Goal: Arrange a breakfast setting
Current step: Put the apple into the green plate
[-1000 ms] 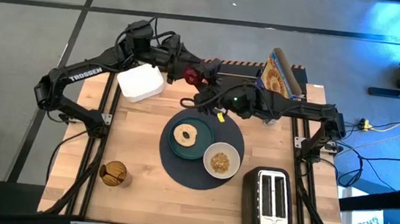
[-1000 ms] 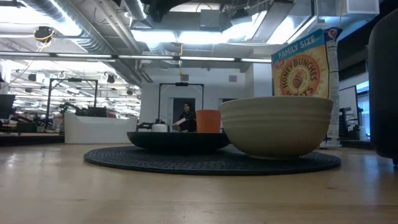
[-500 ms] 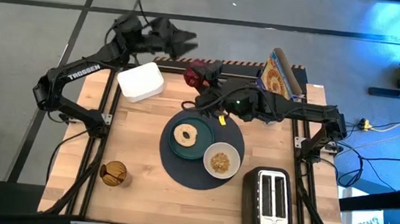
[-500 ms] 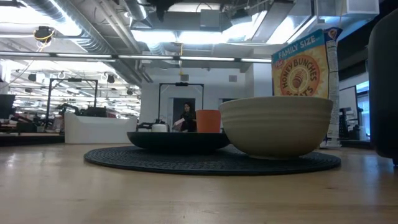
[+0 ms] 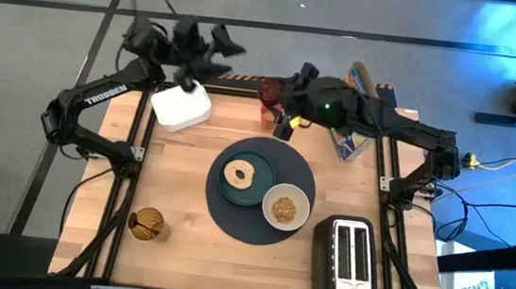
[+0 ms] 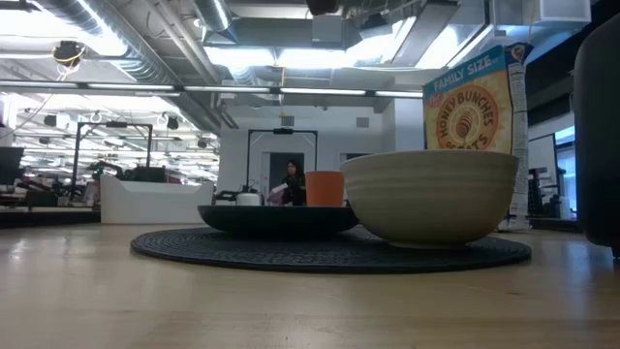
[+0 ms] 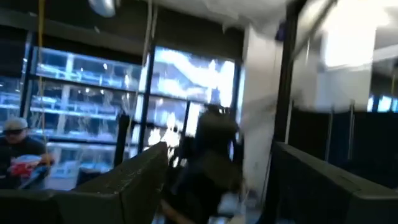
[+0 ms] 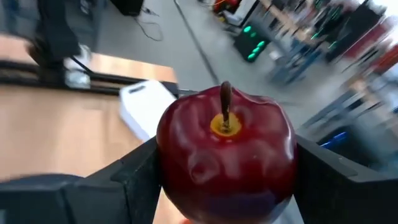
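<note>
My right gripper (image 5: pixel 275 97) is shut on a red apple (image 5: pixel 268 89) (image 8: pixel 227 158), high over the table's far edge and above the small orange cup (image 5: pixel 269 119) (image 6: pixel 324 188). Toward the table's near side, the round dark placemat (image 5: pixel 303 173) carries a teal plate (image 5: pixel 251 193) with a bagel (image 5: pixel 238 173). A white bowl (image 5: pixel 285 207) (image 6: pixel 431 194) of cereal sits beside the plate. My left gripper (image 5: pixel 212 47) (image 7: pixel 214 193) is raised beyond the far left corner, open with nothing in it. My right gripper pinches the apple's two opposite sides (image 8: pixel 168 168) between its two fingers (image 8: pixel 124 186). The stem end faces back toward the wrist. The fingers reach in from the table's right, slanting a little down. The apple is lifted clear of the table and the cup.
A white lidded container (image 5: pixel 181 106) lies at the far left, under the left arm. A cereal box (image 5: pixel 352 101) (image 6: pixel 475 107) stands at the far right, a toaster (image 5: pixel 349 260) at the near right, and a small jar (image 5: pixel 146 224) at the near left.
My left gripper has drawn away from the apple, rising toward the far left and rolling about its axis. My right gripper has carried the apple toward the table's right and far edge, rolling too, so it now hangs above the orange cup.
</note>
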You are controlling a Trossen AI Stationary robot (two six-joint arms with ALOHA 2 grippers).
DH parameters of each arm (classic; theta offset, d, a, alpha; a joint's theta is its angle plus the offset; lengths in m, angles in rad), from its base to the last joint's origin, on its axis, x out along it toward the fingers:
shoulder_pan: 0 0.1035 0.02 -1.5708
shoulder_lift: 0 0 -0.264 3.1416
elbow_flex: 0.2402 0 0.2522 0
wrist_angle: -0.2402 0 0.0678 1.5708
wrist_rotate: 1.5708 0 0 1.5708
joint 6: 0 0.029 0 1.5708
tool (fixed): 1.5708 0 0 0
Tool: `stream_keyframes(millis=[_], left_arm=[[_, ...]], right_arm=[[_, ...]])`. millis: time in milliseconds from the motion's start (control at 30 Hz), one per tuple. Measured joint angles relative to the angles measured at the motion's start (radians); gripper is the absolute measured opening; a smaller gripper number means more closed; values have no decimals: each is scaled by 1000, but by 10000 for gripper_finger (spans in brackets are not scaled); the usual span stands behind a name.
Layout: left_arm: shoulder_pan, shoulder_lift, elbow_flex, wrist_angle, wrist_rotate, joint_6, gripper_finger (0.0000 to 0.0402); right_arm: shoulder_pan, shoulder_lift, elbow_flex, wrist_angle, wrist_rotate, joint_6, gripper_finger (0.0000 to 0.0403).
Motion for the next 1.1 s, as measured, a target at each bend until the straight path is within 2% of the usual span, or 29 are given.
stream_keyframes(millis=[167,333,533,733,1100], left_arm=[[-98,5,0,-241,-94,366,243],[-130,5,0,-370,-180,557,216],[-174,19,-1,-469,-218,674,202],[-203,42,-1,-500,-317,691,185],[-206,46,0,-599,-390,756,99]], right_arm=[[-14,4,0,-10,-82,113,267],[-13,1,0,-9,-111,182,266],[-21,-1,0,-6,-104,207,266],[-33,12,1,-5,-95,215,266],[-33,45,0,-11,-101,229,266]])
